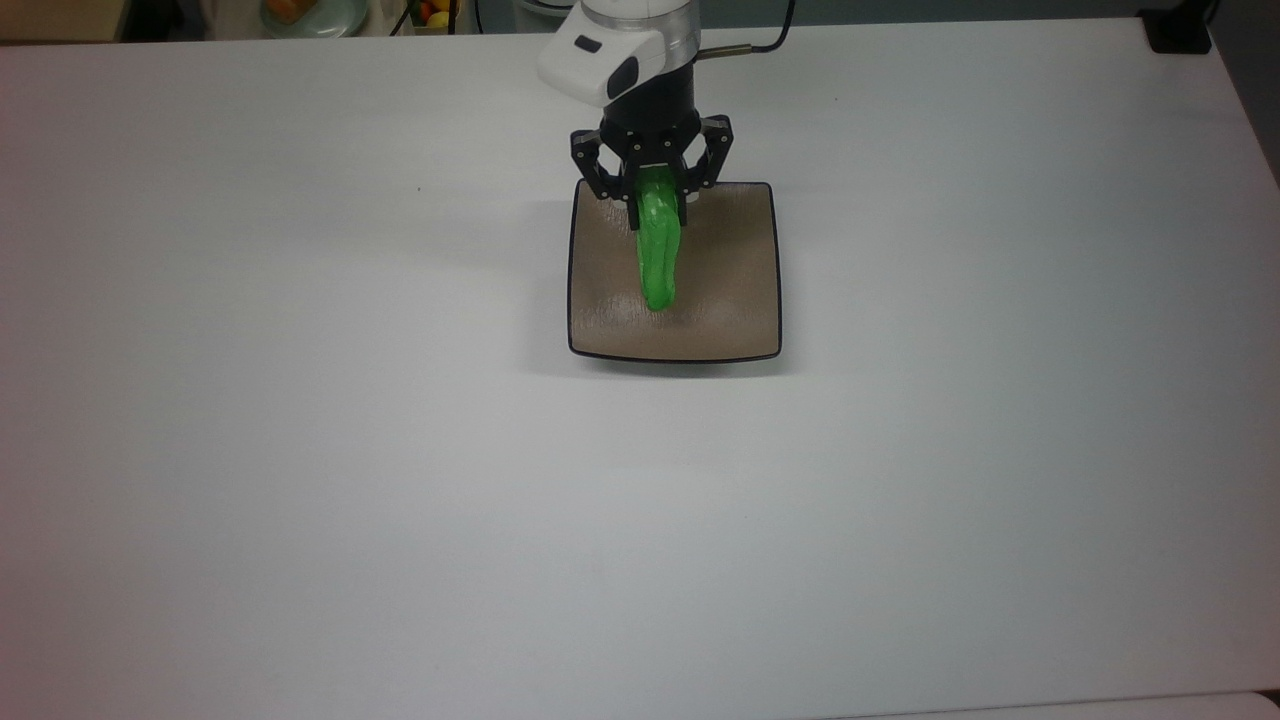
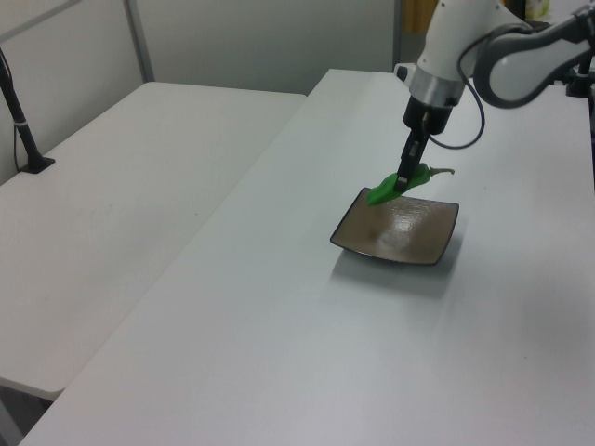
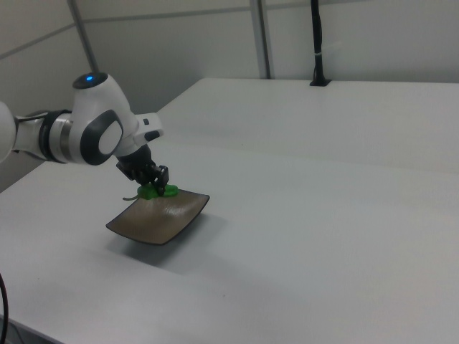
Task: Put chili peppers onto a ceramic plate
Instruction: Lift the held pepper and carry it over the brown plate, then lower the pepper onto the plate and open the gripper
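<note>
A long, bright green chili pepper [image 1: 658,255] is held around its middle by the gripper [image 1: 652,196] of the Franka arm [image 2: 465,46], the two black fingers being closed against the pepper's sides. In the top view the pepper is seen hanging from the gripper and stretching toward the bottom of the picture, its free tip lying over the middle of the square tan-brown ceramic plate [image 1: 740,300]. Whether the tip touches the glaze cannot be told from above.

In the left view the pepper [image 2: 394,184] is seen tilted, its tip pointing down toward the left view's left and its thin curved stem [image 2: 442,170] sticking out on the other side of the gripper [image 2: 406,178]. The pepper is carried just above the far edge of the plate [image 2: 418,243], and the tip appears to be slightly clear of the surface.

In the right view the gripper [image 3: 152,183] is placed over the far rim of the plate [image 3: 154,222], and most of the green pepper [image 3: 159,190] is shown on both sides of the fingers.

The plate is set flat on a white table [image 1: 300,450]. A second white table [image 2: 121,186] is placed beside it on the left view's left.
</note>
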Action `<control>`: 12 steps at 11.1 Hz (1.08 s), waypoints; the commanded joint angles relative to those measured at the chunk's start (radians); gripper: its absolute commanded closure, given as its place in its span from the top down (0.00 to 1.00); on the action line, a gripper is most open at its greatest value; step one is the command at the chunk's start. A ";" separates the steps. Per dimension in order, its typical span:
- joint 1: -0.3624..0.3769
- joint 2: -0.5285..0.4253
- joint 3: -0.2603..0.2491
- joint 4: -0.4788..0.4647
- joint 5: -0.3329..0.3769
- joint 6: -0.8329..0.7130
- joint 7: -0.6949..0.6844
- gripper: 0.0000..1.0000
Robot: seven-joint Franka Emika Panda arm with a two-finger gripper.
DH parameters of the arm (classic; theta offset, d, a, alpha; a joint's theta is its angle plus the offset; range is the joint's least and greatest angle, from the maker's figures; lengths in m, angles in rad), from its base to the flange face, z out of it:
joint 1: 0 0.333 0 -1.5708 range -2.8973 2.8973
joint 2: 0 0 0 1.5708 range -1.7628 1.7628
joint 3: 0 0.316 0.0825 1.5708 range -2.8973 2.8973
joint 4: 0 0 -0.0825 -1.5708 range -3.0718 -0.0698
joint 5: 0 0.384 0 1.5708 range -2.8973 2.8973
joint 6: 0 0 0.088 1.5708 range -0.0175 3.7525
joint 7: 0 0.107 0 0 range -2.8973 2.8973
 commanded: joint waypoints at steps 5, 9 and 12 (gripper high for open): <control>0.013 -0.049 0.045 -0.230 0.007 0.426 0.102 0.01; 0.011 0.003 0.045 -0.230 -0.013 0.472 0.102 0.01; 0.010 0.017 0.045 -0.229 -0.024 0.472 0.102 0.10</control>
